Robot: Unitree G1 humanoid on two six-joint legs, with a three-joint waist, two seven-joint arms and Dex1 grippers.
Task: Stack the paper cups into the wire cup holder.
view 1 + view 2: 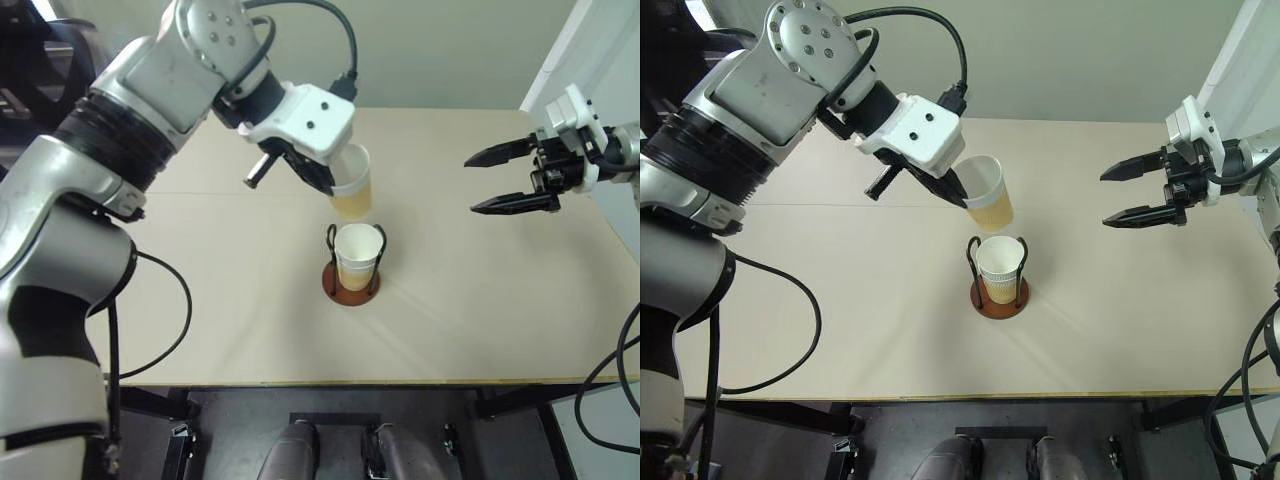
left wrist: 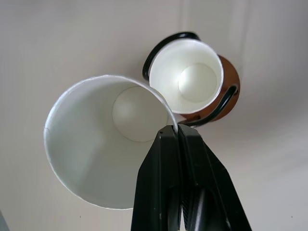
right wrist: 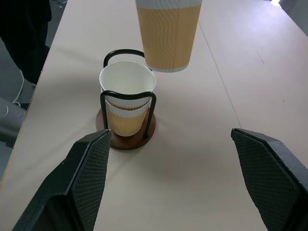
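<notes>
Left gripper (image 1: 952, 190): you are seeing its two black fingers (image 2: 166, 159) pressed together on the rim of a paper cup (image 1: 986, 195), one finger inside the wall and one outside.
Held cup: it is hanging in the air, clear of the table (image 1: 480, 310), tilted a little, mouth facing up and toward the left arm. White interior is showing in the left wrist view; the tan-orange ribbed outer wall is showing in the right wrist view.
Held cup versus holder: it is sitting above and just behind the wire cup holder (image 1: 351, 285), near it but not touching.
Holder: you are looking at a reddish-brown disc base standing flat near the middle of the table, its two black wire loops upright.
Cups in holder: stacked cups (image 3: 126, 98) are standing upright between the loops. The right wrist view is showing a second rim line below the top rim, so probably two nested, though you cannot count them for sure.
Right gripper (image 1: 510, 177): its fingers are spread wide apart and holding nothing. It is hovering above the table, well off to the right of the holder, pointing toward it.
</notes>
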